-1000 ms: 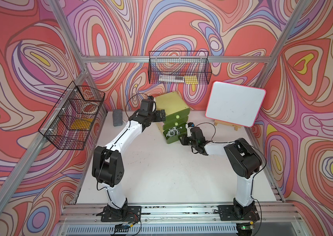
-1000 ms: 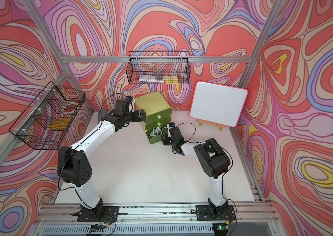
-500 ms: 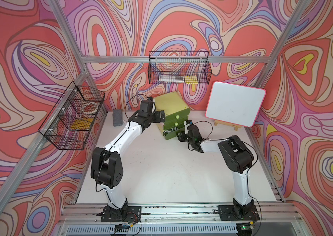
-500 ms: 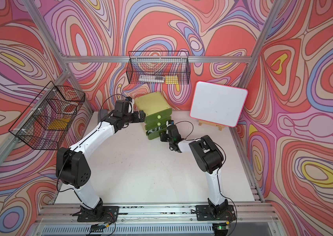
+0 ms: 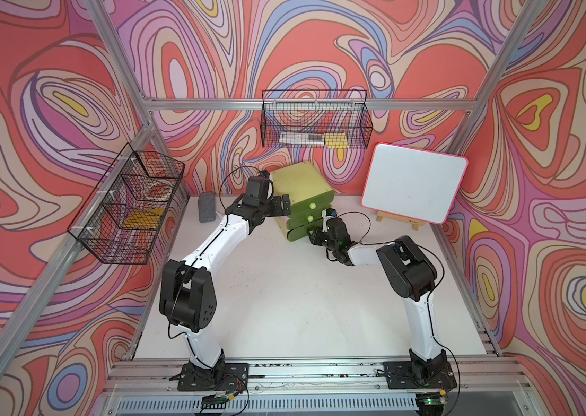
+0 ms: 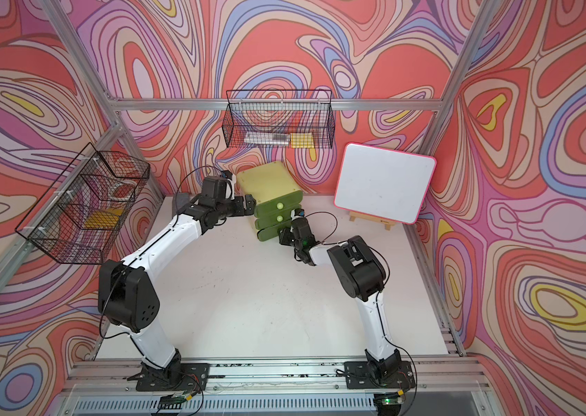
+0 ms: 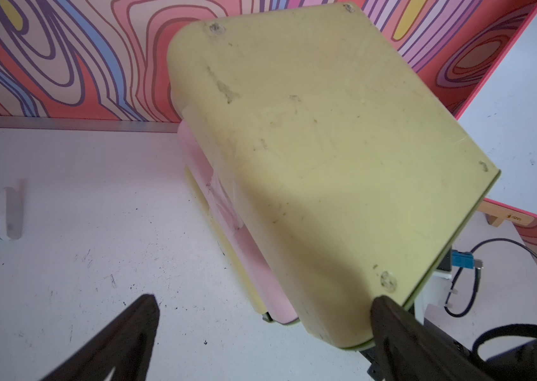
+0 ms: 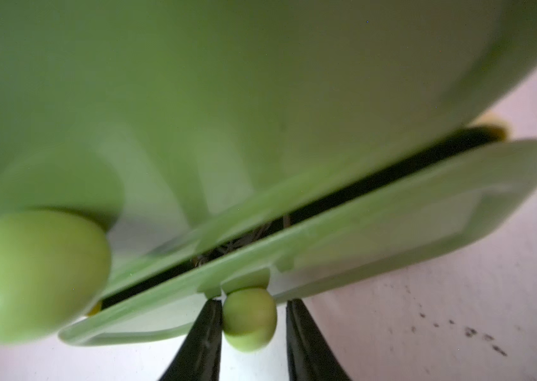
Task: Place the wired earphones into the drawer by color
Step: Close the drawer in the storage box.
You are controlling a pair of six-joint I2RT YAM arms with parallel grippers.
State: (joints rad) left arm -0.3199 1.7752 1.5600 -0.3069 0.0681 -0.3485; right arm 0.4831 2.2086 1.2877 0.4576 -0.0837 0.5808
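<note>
We find the wired earphones (image 8: 244, 239) only in the right wrist view. They are a tangle of thin, pale cable inside the bottom drawer (image 8: 392, 211), glimpsed through the dark slit where that drawer stands slightly ajar. They lie just behind the drawer front, directly beyond the right hand (image 8: 253, 301) and apart from it, with the front panel between.

The right hand stands narrow, its black tapered fingers (image 8: 201, 339) on either side of the drawer's knob (image 8: 249, 319). One finger touches the knob and a sliver of light shows at the other, so we cannot tell whether the knob is pinched. The knob is a smooth, glossy green ball on a short stem. The drawer front is a flat plastic panel with rounded ends and a raised border.

The left hand (image 7: 264, 298) is spread wide at the upper side of the cabinet (image 5: 300, 180), one finger at its corner. The cabinet's top is matte yellow-green plastic, scuffed and smudged, with rounded edges. The white tabletop (image 5: 284, 295) is speckled with dark marks.
</note>
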